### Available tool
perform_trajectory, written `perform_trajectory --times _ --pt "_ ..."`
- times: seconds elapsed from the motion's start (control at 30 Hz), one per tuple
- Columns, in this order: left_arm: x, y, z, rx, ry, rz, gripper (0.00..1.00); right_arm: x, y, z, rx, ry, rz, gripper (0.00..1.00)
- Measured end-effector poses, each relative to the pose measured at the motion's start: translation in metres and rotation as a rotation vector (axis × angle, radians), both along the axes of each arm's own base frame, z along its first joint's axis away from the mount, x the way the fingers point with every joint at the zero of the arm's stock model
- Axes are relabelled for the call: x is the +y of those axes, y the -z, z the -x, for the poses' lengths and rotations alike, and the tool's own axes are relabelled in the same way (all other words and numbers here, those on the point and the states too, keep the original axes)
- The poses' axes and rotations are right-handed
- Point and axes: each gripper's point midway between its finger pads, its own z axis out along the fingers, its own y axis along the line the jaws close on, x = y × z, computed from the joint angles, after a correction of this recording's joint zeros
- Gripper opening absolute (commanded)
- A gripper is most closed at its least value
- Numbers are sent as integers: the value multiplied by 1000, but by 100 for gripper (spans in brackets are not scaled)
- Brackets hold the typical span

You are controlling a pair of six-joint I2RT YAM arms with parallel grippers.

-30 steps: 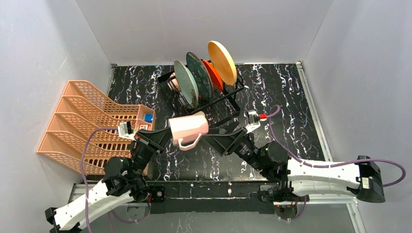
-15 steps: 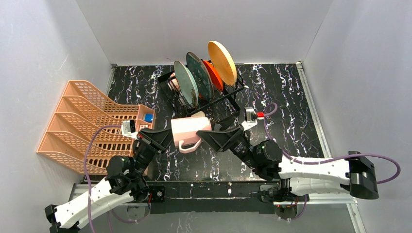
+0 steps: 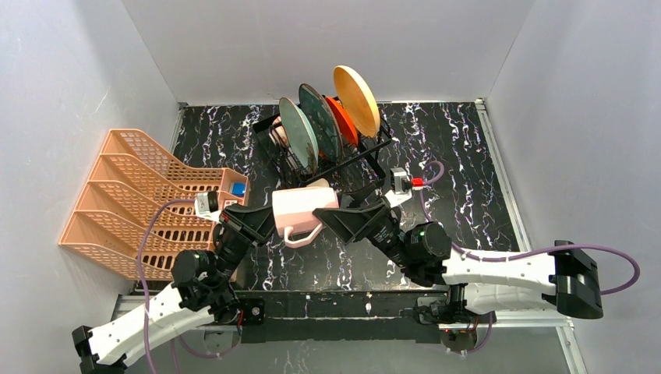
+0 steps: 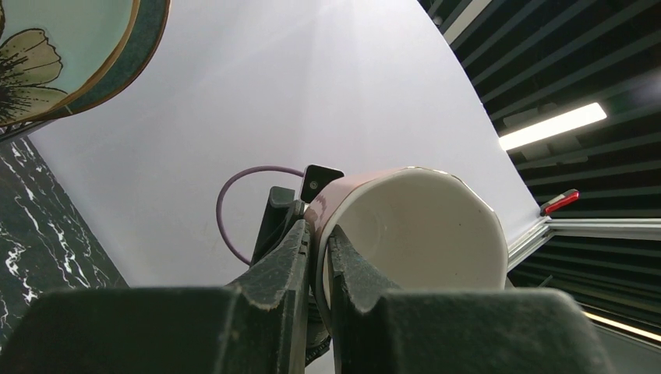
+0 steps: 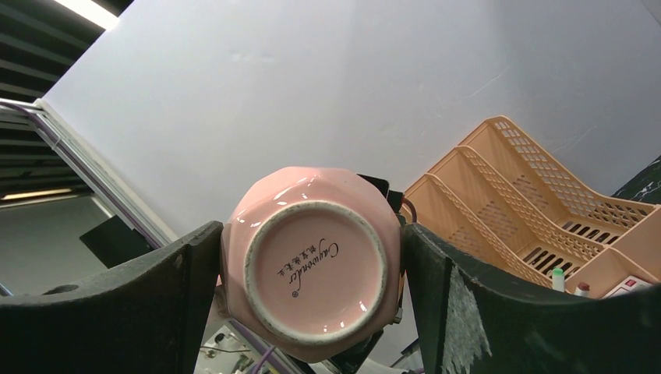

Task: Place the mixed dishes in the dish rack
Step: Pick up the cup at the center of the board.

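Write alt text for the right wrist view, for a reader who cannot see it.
A pink mug, its printed base facing the camera, sits between the two dark fingers of the right pincer; whether they touch it is unclear. Behind are a white wall and, at the picture's right, an orange lattice rack.

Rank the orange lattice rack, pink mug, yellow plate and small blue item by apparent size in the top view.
Largest: orange lattice rack.
Next, unranked: pink mug and yellow plate look alike, and the mug is held up nearer the camera.
Smallest: blue item.

mug (image 3: 302, 207) before dish rack (image 3: 366, 160), plates (image 3: 319, 121) in it
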Motion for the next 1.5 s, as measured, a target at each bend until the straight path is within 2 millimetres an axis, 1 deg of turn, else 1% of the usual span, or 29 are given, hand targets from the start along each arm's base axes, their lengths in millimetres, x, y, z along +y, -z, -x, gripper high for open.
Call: perform_trajectory --times 0.03,0.1,0.13,0.27,0.4,0.53,0.57,0.7,0.9,1.0,1.1,1.33,1.4,1.5 --pt "0 -1 0 -3 0 4 0 0 -1 0 -2 1 -1 42" --pt "0 -3 0 -7 2 9 0 0 -2 0 -8 2 -3 14" --pt "-1 -3 0 -7 2 9 0 -1 -2 0 -10 4 -3 1" --pt "-1 -3 0 -6 3 12 1 -1 -3 0 -16 9 -4 1" --pt "-2 -4 0 -9 5 13 19 -2 -4 1 -20 8 -3 1" --pt "-2 -4 1 -9 14 16 44 -4 -2 2 -30 11 18 1" --pt "-2 -5 2 -8 18 22 49 -5 0 2 -34 16 28 1" --pt "1 -6 3 -10 18 27 56 -12 7 0 -42 37 65 1" --pt "4 1 4 -1 3 -5 64 -26 5 -2 -54 80 84 1" --pt "8 9 2 15 -24 -52 67 -39 3 -6 -57 121 102 1" --pt "18 14 0 28 -74 -115 70 -53 7 -14 -54 187 156 1" --pt "49 11 -2 11 -217 -278 73 -79 25 -44 -49 398 427 1" --pt "54 15 -4 6 -251 -346 73 -85 30 -50 -53 445 497 1" --pt "61 24 -7 1 -300 -468 73 -94 47 -60 -60 516 616 1"
